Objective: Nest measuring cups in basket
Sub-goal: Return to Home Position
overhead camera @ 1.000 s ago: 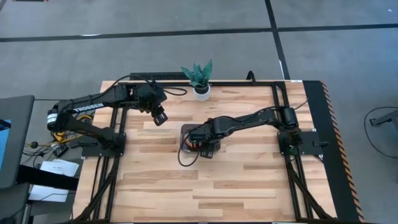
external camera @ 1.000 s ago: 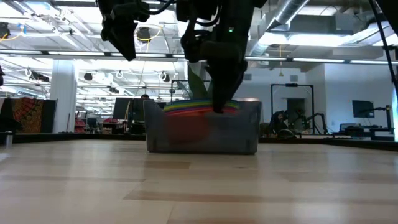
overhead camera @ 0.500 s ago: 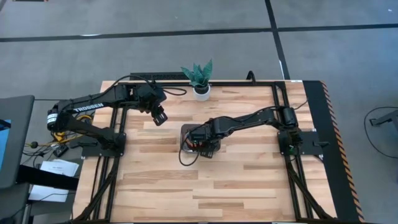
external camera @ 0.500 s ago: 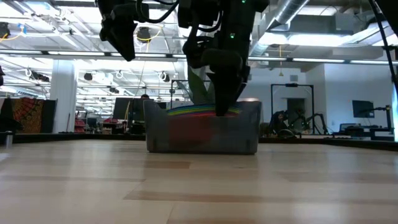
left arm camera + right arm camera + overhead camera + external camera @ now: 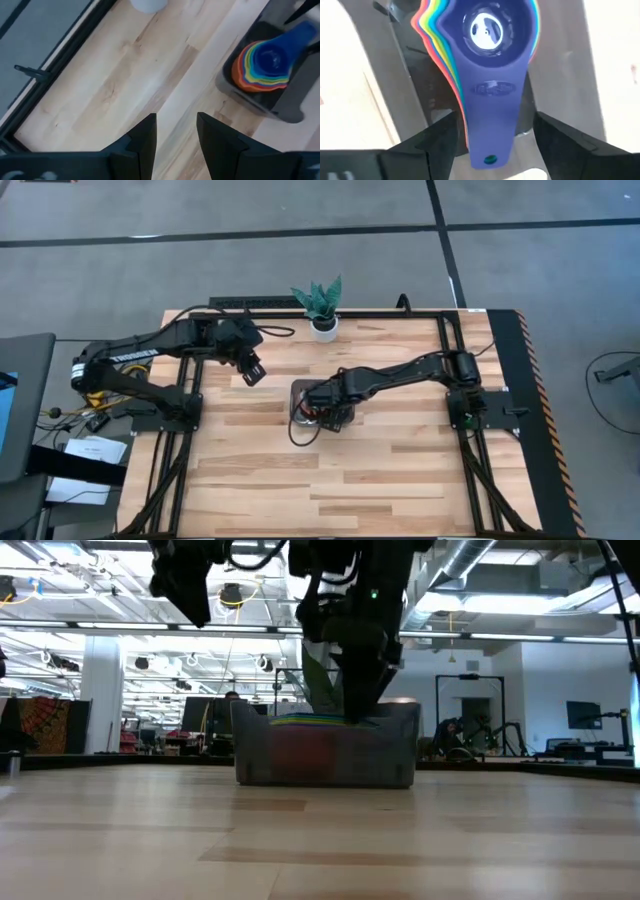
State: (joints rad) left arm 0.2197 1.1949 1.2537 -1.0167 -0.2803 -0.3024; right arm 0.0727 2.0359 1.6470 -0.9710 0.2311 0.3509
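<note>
Right wrist view, nearest first: what lies between the fingers? (M.)

Right gripper (image 5: 496, 117) is spread wide and pinches nothing. The dark blue handle (image 5: 494, 100) of the top cup lies between its fingers, with a plain gap on one side. Just past it, the measuring cups (image 5: 485, 27) sit one inside another, coloured rims fanned out, all inside the basket (image 5: 395, 55). (K.)

Low view agrees? (M.)

Yes. Basket is flat on the table (image 5: 320, 840), the stack's rims are level with its top edge, and the right gripper's tips dip in among them. (K.)

Step in hand? (M.)

Judgement: nesting and placing look done, and only the retreat to rest is left. The next move calls for a straight lift of the right gripper, fingers wide, so that nothing snags the handle or tips the stack. After that it can fold back. (K.)

Farther off? (M.)

Left gripper (image 5: 176, 117) hangs over bare wood, well apart from the basket, with its fingers parted and nothing between them. Potted plant (image 5: 320, 302) stands at the far edge, clear of both arms. (K.)
</note>
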